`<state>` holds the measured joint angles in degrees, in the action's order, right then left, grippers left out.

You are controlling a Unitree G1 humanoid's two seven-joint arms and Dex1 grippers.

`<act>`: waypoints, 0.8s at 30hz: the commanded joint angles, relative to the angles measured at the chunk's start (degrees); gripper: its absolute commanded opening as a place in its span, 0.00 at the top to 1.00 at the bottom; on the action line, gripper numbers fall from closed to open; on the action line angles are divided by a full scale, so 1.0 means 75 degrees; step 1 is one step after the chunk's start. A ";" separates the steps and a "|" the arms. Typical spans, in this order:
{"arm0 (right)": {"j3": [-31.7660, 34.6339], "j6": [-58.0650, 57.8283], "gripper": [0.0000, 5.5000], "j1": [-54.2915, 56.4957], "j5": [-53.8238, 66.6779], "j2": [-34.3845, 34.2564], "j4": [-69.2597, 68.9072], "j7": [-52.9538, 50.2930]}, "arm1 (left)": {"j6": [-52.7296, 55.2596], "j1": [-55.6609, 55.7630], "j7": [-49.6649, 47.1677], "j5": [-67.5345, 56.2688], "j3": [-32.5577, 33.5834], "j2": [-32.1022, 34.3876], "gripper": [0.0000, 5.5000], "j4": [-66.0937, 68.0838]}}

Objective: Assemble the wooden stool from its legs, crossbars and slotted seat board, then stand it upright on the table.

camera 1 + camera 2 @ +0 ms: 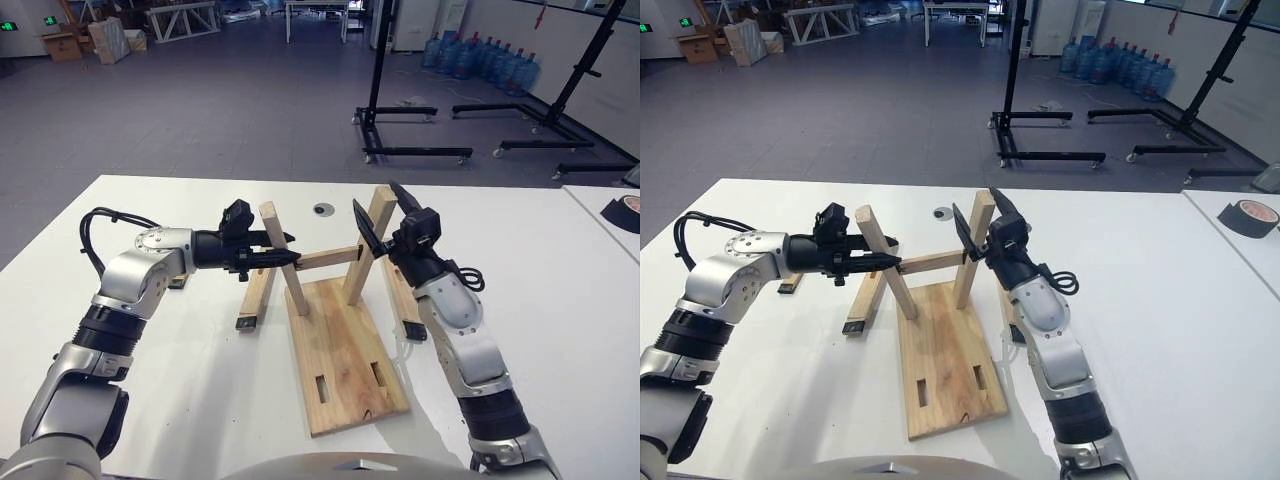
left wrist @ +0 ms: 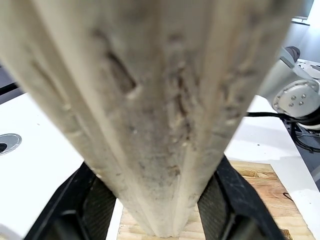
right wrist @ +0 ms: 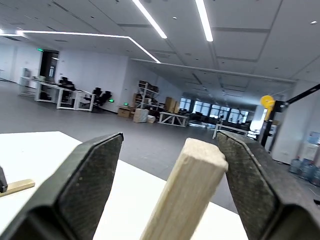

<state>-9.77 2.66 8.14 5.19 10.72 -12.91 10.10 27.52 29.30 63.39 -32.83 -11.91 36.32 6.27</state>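
Pinching the left leg (image 1: 291, 288) about halfway up, the left tool (image 1: 280, 257) has its pads pressed against both sides of the wood, as the left wrist view shows close up. This grip looks meant to steady the leaning frame. The right tool (image 1: 385, 213) sits over the top end of the right leg (image 1: 360, 268) with its fingers spread. The wood stands between them and a gap is open on at least one side, so it guards or guides the leg and does not clamp it.

A crossbar (image 1: 328, 258) joins the two legs, and their lower ends meet the far part of the seat board (image 1: 345, 345), which lies flat on the white counter (image 1: 560, 300). I cannot tell whether those ends are seated in slots. Two empty slots (image 1: 322, 388) show at the board's near end, probably for the second pair.

A spare leg (image 1: 255, 293) lies just left of the board, and another piece (image 1: 402, 288) lies on its right, partly hidden behind the right arm. Both are within easy reach. The stool seems roughly half built, with one side frame going in first.
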 commanded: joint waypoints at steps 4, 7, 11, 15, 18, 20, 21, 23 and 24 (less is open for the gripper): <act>-0.0138 -0.0575 0.38 -0.0131 -0.0145 -0.0318 0.0095 0.0033 | 0.0450 -0.0538 -0.0902 0.0892 0.0005 -0.0120 0.46 -0.0044; -0.0026 -0.0658 0.38 -0.0117 -0.0126 -0.0378 -0.0012 0.0035 | 0.0437 -0.0555 -0.0981 0.0949 0.0281 -0.0123 0.43 -0.0199; 0.0088 -0.0741 0.38 -0.0137 -0.0108 -0.0426 -0.0159 -0.0007 | 0.0509 -0.0619 -0.0918 0.0913 0.0588 0.0039 0.43 -0.0545; 0.0234 -0.0884 0.38 -0.0203 -0.0070 -0.0421 -0.0410 -0.0014 | 0.0458 -0.0658 -0.0945 0.1093 0.0753 0.0213 0.43 -0.0636; 0.0460 -0.1187 0.38 -0.0214 0.0306 -0.0328 -0.1036 0.0162 | 0.0358 -0.0698 -0.0915 0.1230 0.0790 0.0294 0.43 -0.0583; 0.0701 -0.1639 0.38 -0.0329 0.1105 -0.0131 -0.1682 0.0594 | 0.0256 -0.0738 -0.0913 0.1342 0.0812 0.0266 0.43 -0.0482; 0.0952 -0.2000 0.38 -0.0341 0.1690 -0.0006 -0.1983 0.0787 | 0.0173 -0.0743 -0.0952 0.1395 0.0831 0.0211 0.43 -0.0387; 0.1446 -0.3047 0.38 -0.0262 0.3404 0.0400 -0.2453 0.1392 | -0.0149 -0.0711 -0.1143 0.1455 0.0961 -0.0030 0.43 -0.0146; 0.1604 -0.3612 0.38 -0.0267 0.4328 0.0653 -0.2580 0.1769 | -0.0287 -0.0630 -0.1230 0.1479 0.1015 -0.0168 0.43 0.0053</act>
<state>0.02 -17.54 5.92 27.51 12.72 -29.90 19.27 27.19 24.32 55.69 -23.02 -5.56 36.48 4.29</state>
